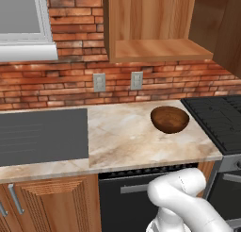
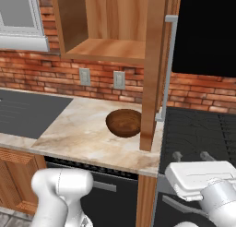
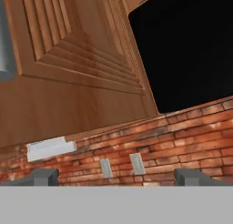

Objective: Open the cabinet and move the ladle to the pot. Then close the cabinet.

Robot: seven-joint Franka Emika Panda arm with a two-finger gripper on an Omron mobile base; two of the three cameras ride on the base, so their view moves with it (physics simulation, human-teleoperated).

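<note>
The cabinet [image 1: 155,49] is hanging open at the top centre of the left base view, its bare wooden shelf showing above the brick wall [image 1: 61,80]. In the right base view its door [image 2: 154,69] is standing swung out edge-on, right of centre, with the long silver bar handle [image 2: 169,64] running down its right side. In the hand view the raised-panel face of that door is filling the upper left.

A round dark-brown wooden bowl [image 1: 170,119] is sitting on the marble worktop [image 1: 122,141], just left of the black stove [image 1: 216,118], under the open cabinet. Two grey wall outlets [image 1: 117,81] are showing on the brick behind it.

The claw [image 3: 116,176] is standing with its two dark fingertips [image 3: 43,176] wide apart at the bottom of the hand view, with nothing between them, looking up at the door and the brick wall.
</note>
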